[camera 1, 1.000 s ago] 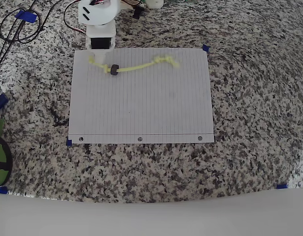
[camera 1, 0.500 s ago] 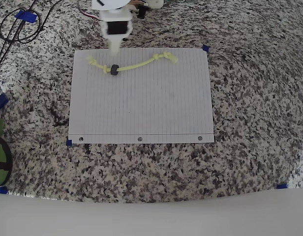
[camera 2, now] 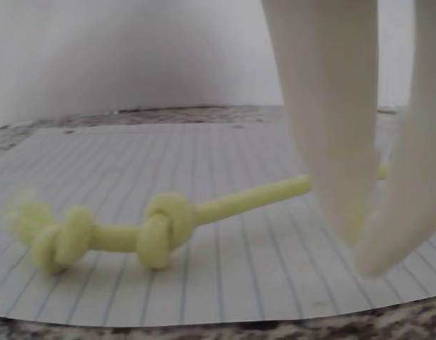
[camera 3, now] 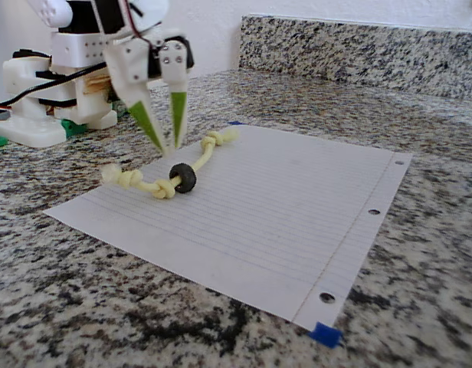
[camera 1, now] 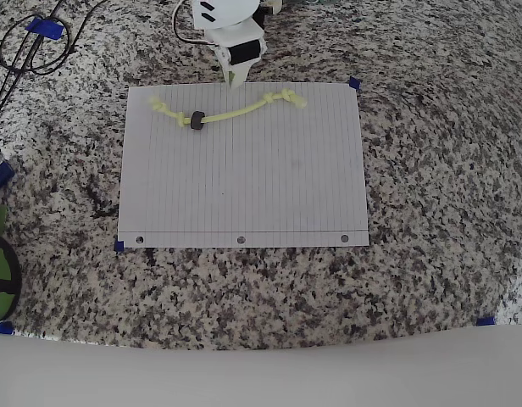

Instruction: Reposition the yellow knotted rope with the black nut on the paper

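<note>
Your pincer (empty, slightly parted) has shifted right along the paper's upper edge; rope unmoved.

The room is evenly and brightly lit, soft light with no hard glare. From overhead the white lined sheet of paper reads clean and sharp on the speckled granite counter, shadows barely showing; the counter's near edge bows slightly at the bottom, a lens curve. The wrist view is dimmer and greyish: the white two-finger gripper looms soft and blurred, and the pale yellow knotted rope is only a little crisper. In the fixed view the foreground granite blurs, and faint shadows sit under the rope.
</note>
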`<act>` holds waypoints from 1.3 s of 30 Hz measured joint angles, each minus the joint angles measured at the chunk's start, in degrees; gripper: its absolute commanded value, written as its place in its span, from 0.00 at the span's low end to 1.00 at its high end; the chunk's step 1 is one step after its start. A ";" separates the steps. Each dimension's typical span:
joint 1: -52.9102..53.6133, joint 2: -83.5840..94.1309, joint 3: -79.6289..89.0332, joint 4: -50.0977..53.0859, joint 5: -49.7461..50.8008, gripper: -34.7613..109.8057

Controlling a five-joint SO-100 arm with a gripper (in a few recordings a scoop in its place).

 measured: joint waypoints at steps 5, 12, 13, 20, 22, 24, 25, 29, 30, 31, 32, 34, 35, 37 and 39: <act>-1.32 -6.77 -4.75 -1.67 0.00 0.24; -1.93 -15.82 -8.61 -6.24 0.00 0.24; -1.93 -17.05 -9.23 -6.94 0.00 0.24; -2.37 -22.15 -12.83 -10.28 0.00 0.24; -2.64 -22.50 -13.54 -10.99 0.00 0.24; -2.81 -22.50 -13.97 -10.81 0.00 0.24; -2.90 -22.41 -13.97 -10.28 0.00 0.24; -2.81 -18.81 -13.89 -5.36 0.00 0.24; -2.81 -16.88 -13.62 -3.69 0.00 0.24; -2.72 -15.03 -13.10 -2.29 0.00 0.24; -1.93 -13.45 -12.39 -1.23 -0.09 0.24; 0.88 -11.07 -11.16 -0.09 -0.79 0.24; 2.11 -10.28 -10.72 0.18 -1.41 0.24; 6.24 -8.70 -10.63 0.88 -3.16 0.24; 9.40 -7.29 -10.63 1.93 -4.92 0.24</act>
